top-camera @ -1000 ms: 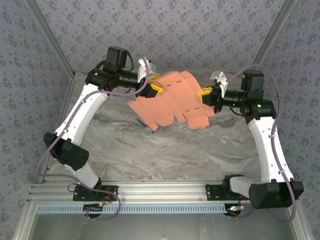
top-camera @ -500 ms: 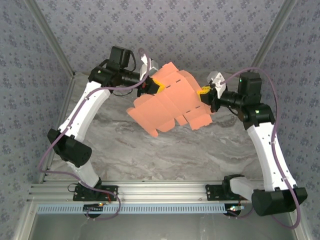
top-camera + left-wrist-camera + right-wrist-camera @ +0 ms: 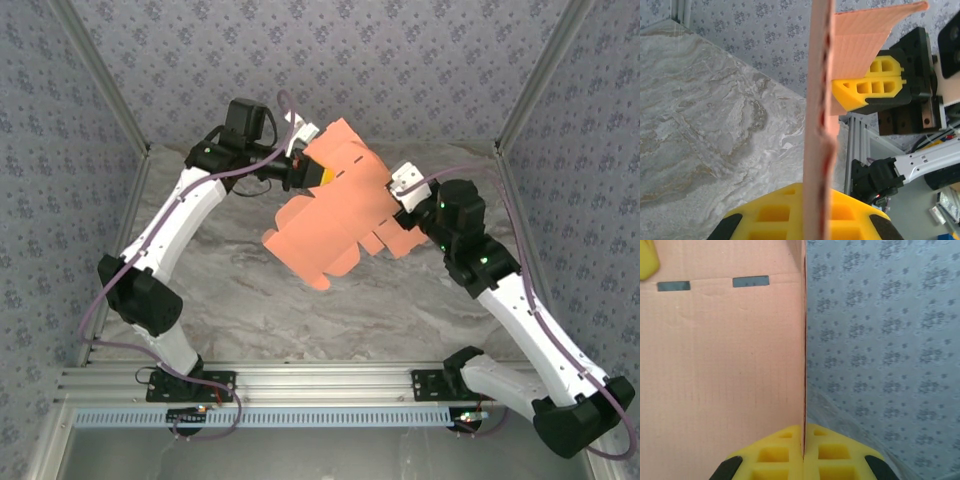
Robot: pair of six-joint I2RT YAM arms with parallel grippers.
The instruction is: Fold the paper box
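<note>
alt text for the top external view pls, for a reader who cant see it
The paper box, a salmon-orange die-cut cardboard sheet, is held between two grippers over a grey marbled table. The left gripper is shut on its upper left edge, the right gripper on its right edge. Blue-grey patterned walls stand behind.

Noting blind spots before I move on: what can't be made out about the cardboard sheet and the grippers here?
Top view: right gripper fingertips hidden by the gripper's own body; table beneath the cardboard sheet covered.
Left wrist view: sheet seen edge-on at the left gripper, so creases and tabs are unreadable.
Right wrist view: sheet runs off the top and left edges, outline cut off.
</note>
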